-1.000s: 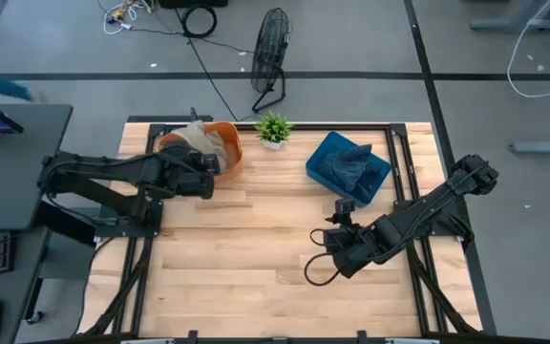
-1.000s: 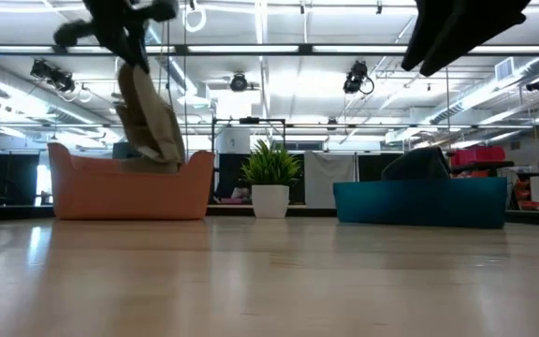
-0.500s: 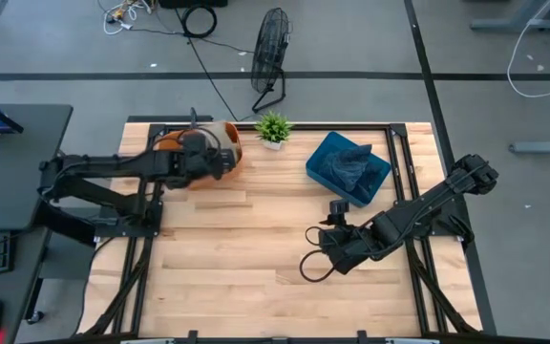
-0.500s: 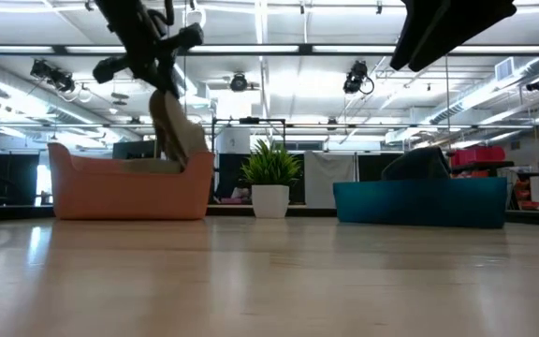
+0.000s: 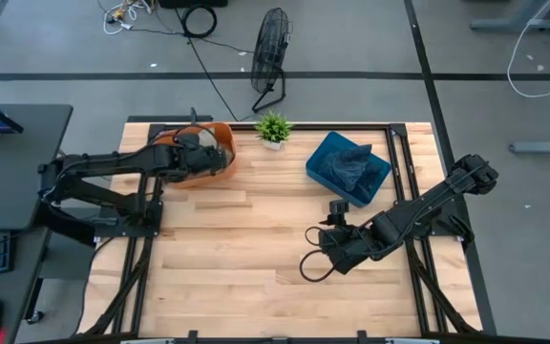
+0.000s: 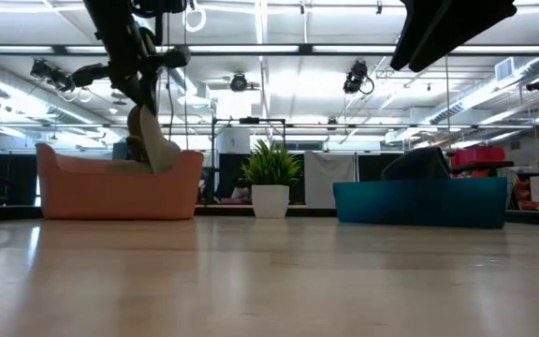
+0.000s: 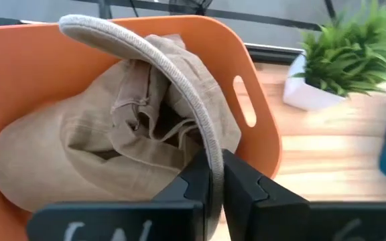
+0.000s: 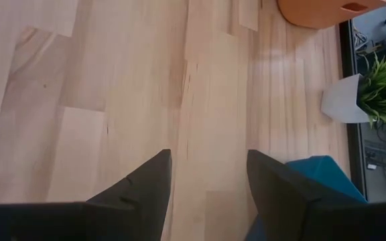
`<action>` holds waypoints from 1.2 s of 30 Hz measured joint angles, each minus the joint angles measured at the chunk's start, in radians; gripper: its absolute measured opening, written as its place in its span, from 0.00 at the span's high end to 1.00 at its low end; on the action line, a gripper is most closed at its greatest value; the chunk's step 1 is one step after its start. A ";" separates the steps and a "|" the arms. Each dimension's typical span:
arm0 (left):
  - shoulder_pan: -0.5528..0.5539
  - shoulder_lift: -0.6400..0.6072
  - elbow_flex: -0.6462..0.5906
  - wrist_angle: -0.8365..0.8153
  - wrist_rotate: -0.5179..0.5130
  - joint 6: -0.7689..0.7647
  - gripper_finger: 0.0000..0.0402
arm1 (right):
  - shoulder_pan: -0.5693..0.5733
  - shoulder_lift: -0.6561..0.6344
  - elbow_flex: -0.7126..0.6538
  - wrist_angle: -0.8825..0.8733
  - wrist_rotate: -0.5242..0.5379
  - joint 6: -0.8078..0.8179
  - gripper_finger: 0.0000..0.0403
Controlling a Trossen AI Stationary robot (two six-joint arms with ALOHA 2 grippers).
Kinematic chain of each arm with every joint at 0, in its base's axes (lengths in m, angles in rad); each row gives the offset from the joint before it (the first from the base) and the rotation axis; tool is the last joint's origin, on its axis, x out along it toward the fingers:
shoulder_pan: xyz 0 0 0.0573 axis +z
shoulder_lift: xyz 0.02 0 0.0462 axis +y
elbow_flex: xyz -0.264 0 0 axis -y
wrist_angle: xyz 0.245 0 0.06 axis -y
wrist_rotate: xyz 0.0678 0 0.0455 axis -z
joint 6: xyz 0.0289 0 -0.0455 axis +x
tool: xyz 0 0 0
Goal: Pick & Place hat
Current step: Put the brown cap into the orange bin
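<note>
A beige hat (image 7: 99, 144) lies in the orange bin (image 7: 25, 73) at the table's far left, crown down, its brim arching upward. My left gripper (image 7: 212, 182) is above the bin (image 5: 225, 143), shut on the brim. In the low view the hat (image 6: 150, 148) hangs from the gripper into the bin (image 6: 110, 192). My right gripper (image 8: 208, 175) hovers open over bare wood at the near right (image 5: 321, 250), holding nothing. My left gripper pinches the hat's brim (image 7: 208, 150) at its corded edge between its two fingers. The fingers slant down from the table's near-left side. The brim stands up in an arch from the fingers, while the crown (image 7: 59, 154) rests inside the orange bin.
A blue bin (image 5: 325, 158) holding dark blue cloth (image 5: 351, 164) stands at the far right. A small potted plant (image 5: 273, 127) sits between the two bins at the far edge. The table's middle and near half are bare wood (image 5: 246, 248).
My left gripper has moved toward the table's far edge and down over the orange bin, carrying the hat. The hat has sunk from hanging with its lower part already at the bin to lying with its crown inside it. The bin has slid slightly toward the table's left.
</note>
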 joint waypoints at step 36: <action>0.083 0.061 0.200 -0.165 0.345 0.213 0.98 | -0.011 0.000 0.000 0.081 0.001 -0.130 0.51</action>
